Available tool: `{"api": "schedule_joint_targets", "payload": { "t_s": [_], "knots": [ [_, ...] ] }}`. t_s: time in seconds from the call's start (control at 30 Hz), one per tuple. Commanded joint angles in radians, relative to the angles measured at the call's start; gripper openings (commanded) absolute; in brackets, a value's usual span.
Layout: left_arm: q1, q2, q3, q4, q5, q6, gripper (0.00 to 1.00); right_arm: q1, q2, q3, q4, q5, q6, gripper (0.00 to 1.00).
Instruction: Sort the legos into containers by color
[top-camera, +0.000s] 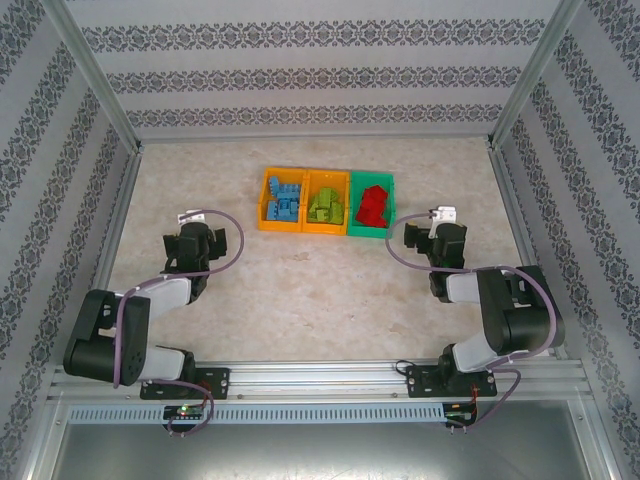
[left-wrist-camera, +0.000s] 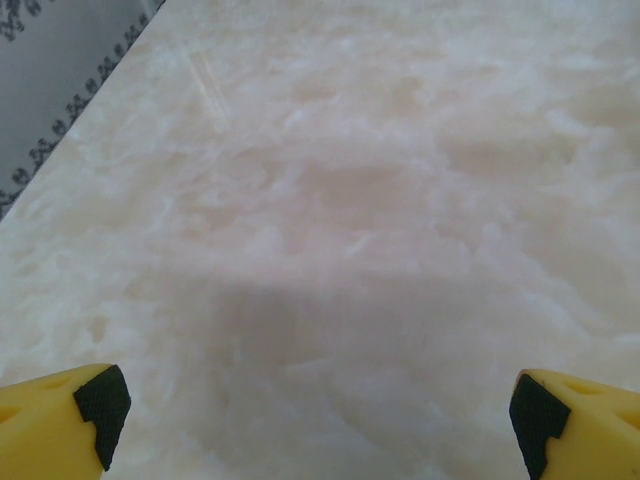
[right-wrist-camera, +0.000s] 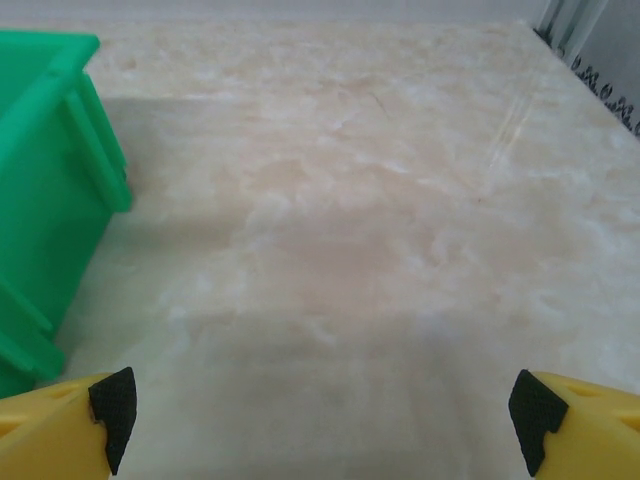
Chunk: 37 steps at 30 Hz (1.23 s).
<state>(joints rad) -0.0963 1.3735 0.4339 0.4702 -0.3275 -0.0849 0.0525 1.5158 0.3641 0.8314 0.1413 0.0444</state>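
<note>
Across the far bench (top-camera: 300, 290), we see blue legos (top-camera: 284, 199) in the left orange bin (top-camera: 283, 171), green legos (top-camera: 325, 203) in the middle orange bin (top-camera: 328, 174), red legos (top-camera: 373, 205) in the green bin (top-camera: 391, 205); left end effector (left-wrist-camera: 320, 420) and right end effector (right-wrist-camera: 320, 415) gape empty.

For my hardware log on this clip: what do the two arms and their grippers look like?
The left arm and right arm are black, with rounded joint housings and pale grey links. A lilac-grey cable loops along each, and each wrist carries a small white part. The left gripper and right gripper have yellow fingers tipped with black pads.
</note>
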Motion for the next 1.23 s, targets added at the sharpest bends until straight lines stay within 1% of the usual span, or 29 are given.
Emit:
{"api": "schedule_joint_targets", "payload": {
  "t_s": [0.0,0.03,0.1,0.13,0.17,0.23,0.27,1.2],
  "knots": [
    [0.027,0.042,0.003,0.193,0.099,0.056,1.00,-0.013,-0.002,0.012,0.091,-0.031,-0.016,0.98],
    [0.031,0.073,-0.005,0.237,0.108,0.066,1.00,-0.013,-0.015,0.019,0.053,-0.034,-0.018,0.98],
    [0.036,0.135,-0.027,0.337,0.121,0.066,1.00,-0.013,-0.002,0.013,0.087,-0.034,-0.017,0.98],
    [0.042,0.158,-0.032,0.372,0.134,0.066,0.99,-0.013,-0.007,0.015,0.073,-0.034,-0.018,0.98],
    [0.050,0.168,-0.033,0.371,0.144,0.058,1.00,-0.013,-0.009,0.018,0.060,-0.034,-0.018,0.98],
    [0.066,0.192,-0.048,0.424,0.158,0.047,1.00,-0.013,-0.006,0.015,0.075,-0.035,-0.018,0.98],
    [0.067,0.184,-0.042,0.395,0.162,0.043,0.99,-0.013,-0.008,0.016,0.067,-0.035,-0.019,0.98],
    [0.073,0.186,-0.041,0.402,0.171,0.043,1.00,-0.014,-0.009,0.018,0.066,-0.043,-0.020,0.98]
  ]
}}
